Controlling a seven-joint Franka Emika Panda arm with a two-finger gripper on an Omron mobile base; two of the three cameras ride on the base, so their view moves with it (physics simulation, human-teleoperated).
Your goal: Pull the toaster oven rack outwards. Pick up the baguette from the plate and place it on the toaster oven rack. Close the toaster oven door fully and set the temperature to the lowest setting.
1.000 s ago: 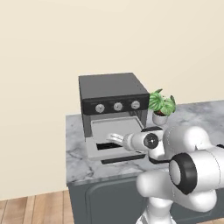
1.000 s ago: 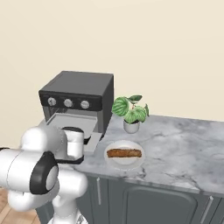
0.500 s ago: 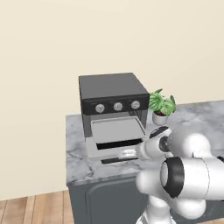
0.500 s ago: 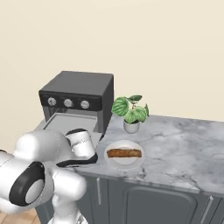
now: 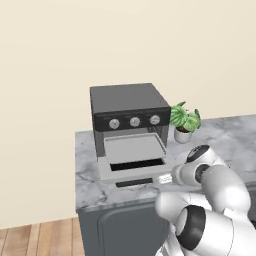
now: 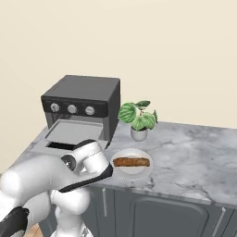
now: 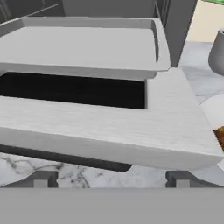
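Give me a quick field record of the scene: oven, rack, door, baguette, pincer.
toaster oven: on counter, door down
toaster oven rack: pulled out over the door, bare
toaster oven door: open, lying flat
baguette: on the plate, right of oven
pincer: open, holding nothing, just in front of the door's edge
potted plant: beside oven

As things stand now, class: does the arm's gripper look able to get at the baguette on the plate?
Probably yes. The baguette lies uncovered on the plate, nothing stands over it, and the open, empty gripper is low by the oven door next to it.
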